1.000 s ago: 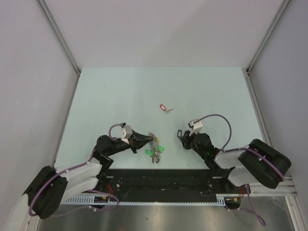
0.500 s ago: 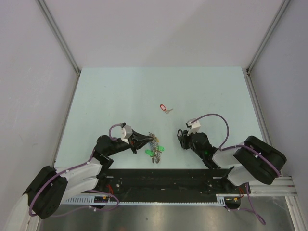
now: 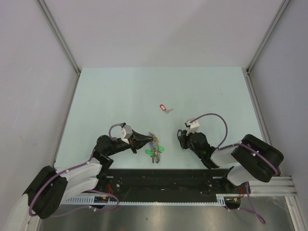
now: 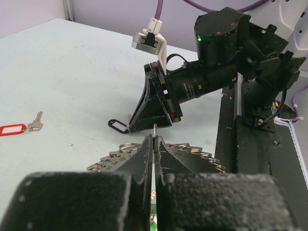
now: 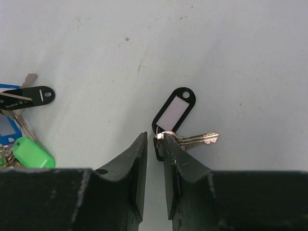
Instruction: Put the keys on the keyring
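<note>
L tool [image 4: 154, 144] shut on keyring [image 4: 155, 127] wire, red-tag key [image 4: 19, 128] near middle of table.
</note>
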